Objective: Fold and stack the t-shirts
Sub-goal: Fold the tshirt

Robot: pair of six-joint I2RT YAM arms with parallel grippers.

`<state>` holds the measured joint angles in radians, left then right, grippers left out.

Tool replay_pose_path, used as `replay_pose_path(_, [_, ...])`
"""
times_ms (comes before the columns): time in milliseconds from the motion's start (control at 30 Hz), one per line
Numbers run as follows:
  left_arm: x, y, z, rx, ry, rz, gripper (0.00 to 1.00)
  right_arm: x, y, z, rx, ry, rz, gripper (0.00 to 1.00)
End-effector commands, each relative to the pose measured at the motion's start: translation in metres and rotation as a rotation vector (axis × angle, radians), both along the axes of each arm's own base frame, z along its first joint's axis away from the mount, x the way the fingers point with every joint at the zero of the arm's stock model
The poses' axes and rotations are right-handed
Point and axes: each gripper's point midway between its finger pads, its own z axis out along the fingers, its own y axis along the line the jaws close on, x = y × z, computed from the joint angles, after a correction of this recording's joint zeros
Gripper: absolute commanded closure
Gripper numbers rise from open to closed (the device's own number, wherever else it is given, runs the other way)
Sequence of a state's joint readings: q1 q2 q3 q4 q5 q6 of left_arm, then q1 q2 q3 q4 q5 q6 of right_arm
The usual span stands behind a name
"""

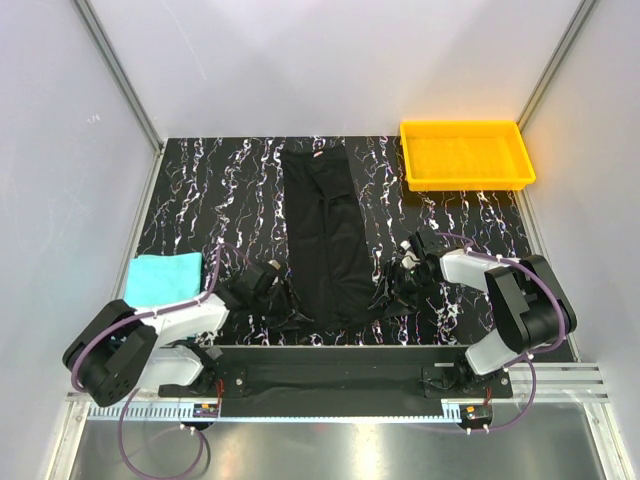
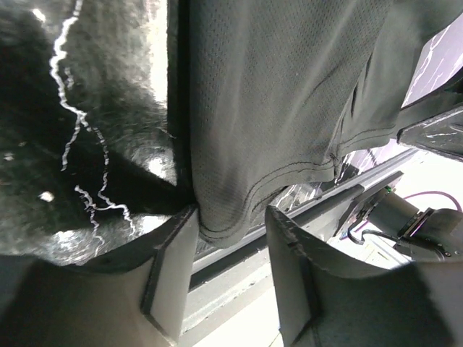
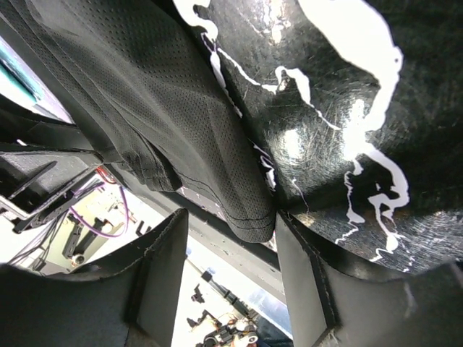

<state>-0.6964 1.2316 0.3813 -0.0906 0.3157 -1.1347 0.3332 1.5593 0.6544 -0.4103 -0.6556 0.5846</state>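
The black t-shirt (image 1: 325, 240) lies in the middle of the worktop (image 1: 220, 200), folded lengthwise into a long narrow strip that runs from the far edge down to the near edge. Both arms reach in low at its near end, one at each bottom corner.

From the left wrist view, the left claw (image 2: 230, 217) stands partly open with the stitched hem of the shirt hanging between its two fingers (image 2: 170, 267). The cloth brushes the tip of one finger, and a clear gap shows on the other side, so nothing is pinched.

The right claw (image 3: 231, 217) is much the same. Its jaws are apart and the rounded hem corner sits in the mouth between the fingertips, close to one of them but not squeezed.

The teal t-shirt (image 1: 165, 278) sits folded in a flat square near the left edge of the worktop, just beyond the left arm and well apart from the black one. A yellow tray (image 1: 468, 182) stands at the far right corner.
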Motion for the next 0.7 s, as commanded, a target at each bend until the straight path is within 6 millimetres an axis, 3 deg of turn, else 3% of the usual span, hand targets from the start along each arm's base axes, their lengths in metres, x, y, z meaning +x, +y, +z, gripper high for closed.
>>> replay_pose_path(0, [-0.020, 0.022, -0.031, 0.139, 0.077, -0.016, 0.53, -0.001, -0.013, -0.021, -0.087, -0.005, -0.016, 0.42])
replay_pose_path(100, [-0.021, 0.021, -0.031, 0.141, 0.080, -0.013, 0.60, 0.000, -0.012, -0.023, -0.090, 0.001, -0.013, 0.48])
replay_pose_path(167, [-0.021, 0.022, -0.033, 0.148, 0.085, -0.008, 0.75, 0.000, -0.012, -0.025, -0.093, 0.008, -0.010, 0.55])
replay_pose_path(233, [-0.022, 0.023, -0.034, 0.149, 0.087, -0.003, 0.85, -0.001, -0.010, -0.027, -0.079, 0.017, -0.002, 0.75])
replay_pose_path(267, [-0.023, 0.026, -0.036, 0.157, 0.090, 0.002, 0.91, -0.002, -0.009, -0.027, -0.072, 0.022, 0.000, 0.89])
replay_pose_path(300, [-0.024, 0.028, -0.036, 0.159, 0.090, 0.005, 1.00, -0.002, -0.008, -0.027, -0.065, 0.028, -0.002, 1.00])
replay_pose_path(600, [-0.031, 0.042, -0.028, 0.186, 0.039, -0.014, 1.00, -0.047, -0.001, -0.009, -0.023, 0.036, -0.067, 1.00])
replay_pose_path(667, [-0.033, 0.041, -0.027, 0.176, 0.044, -0.013, 1.00, -0.048, 0.002, -0.003, -0.004, 0.002, -0.076, 1.00])
